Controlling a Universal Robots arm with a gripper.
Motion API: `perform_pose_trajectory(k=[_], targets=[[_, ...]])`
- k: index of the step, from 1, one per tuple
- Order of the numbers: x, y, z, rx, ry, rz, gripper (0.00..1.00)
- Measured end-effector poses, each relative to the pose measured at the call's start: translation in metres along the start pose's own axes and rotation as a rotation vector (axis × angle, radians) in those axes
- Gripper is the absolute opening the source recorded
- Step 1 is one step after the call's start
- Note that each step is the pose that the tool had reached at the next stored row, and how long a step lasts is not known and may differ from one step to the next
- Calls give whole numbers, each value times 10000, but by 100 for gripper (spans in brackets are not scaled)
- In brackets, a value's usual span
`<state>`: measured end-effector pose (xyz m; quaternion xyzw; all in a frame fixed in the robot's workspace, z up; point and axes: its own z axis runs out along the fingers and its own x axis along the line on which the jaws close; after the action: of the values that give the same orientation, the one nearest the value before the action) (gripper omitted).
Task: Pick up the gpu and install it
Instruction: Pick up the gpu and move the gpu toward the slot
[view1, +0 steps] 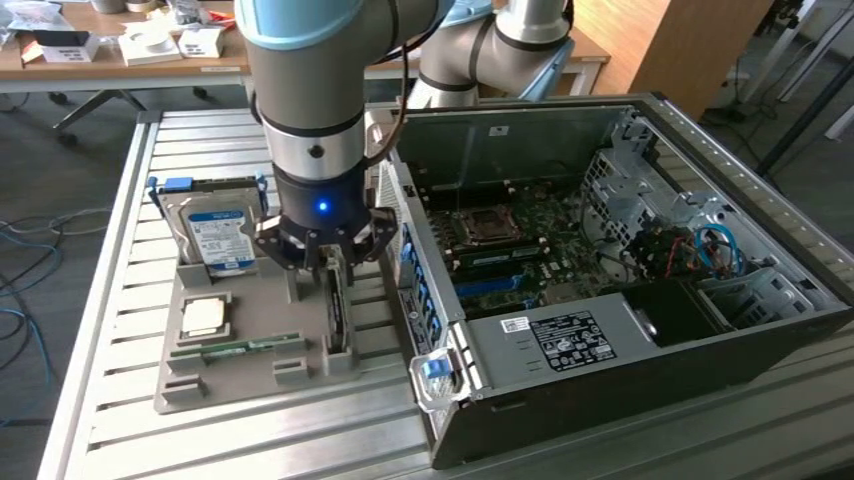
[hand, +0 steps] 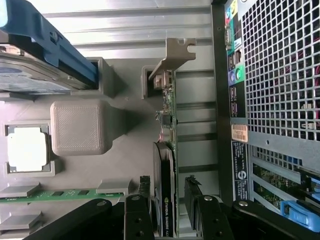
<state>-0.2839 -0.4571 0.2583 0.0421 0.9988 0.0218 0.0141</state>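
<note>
— Where is the gpu (view1: 336, 322)?

— In the grey holder tray (view1: 187, 388) on the slatted metal table (view1: 118, 200). It stands on its long edge in a slot along the tray's edge nearest the open computer case (view1: 561, 412). The case sits just beside the tray, toward the exterior view's right.

— And which way does it face?

— In the wrist view the gpu (hand: 168, 125) shows its green board edge and black cooler. Its silvery end bracket (hand: 176, 54) points toward the end of the tray (hand: 125, 117) where the hard drive (hand: 30, 75) stands.

— What about the arm (view1: 314, 90)?

— It hangs straight down over that slot, with the fingers (view1: 350, 262) low over the card.

— Are they gripping it?

— No. The fingers (hand: 193, 200) are spread, one on each side of the card near its cooler end. There is a visible gap between the card and the finger on the case side. The card rests in its slot.

— What else is in the tray?

— The hard drive (view1: 220, 240) with its blue label is propped at the far end. A processor chip (view1: 203, 315) lies flat in a square pocket. A narrow green memory stick (view1: 247, 347) lies near the tray's near edge, well apart from the fingers.
</note>
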Motion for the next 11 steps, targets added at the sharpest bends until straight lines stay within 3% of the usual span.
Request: perform_pose_trajectory(k=[11], targets=[[3, -7, 160, -1, 0, 0, 41]])
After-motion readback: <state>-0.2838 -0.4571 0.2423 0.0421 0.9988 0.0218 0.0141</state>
